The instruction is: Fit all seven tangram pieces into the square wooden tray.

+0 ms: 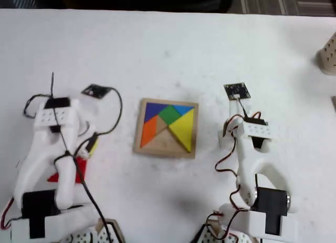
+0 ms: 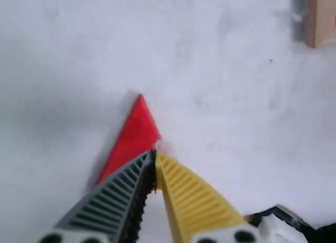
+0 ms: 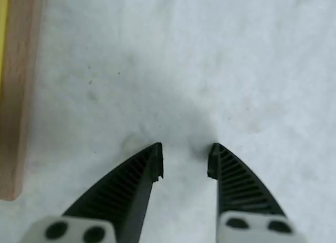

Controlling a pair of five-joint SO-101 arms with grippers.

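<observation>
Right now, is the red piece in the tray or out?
Out: the red piece lies on the table by the left tool, apart from the tray.

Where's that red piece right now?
In the high view the red piece lies on the table, left of the tray; the left tool has its tips at the piece's edge.
</observation>
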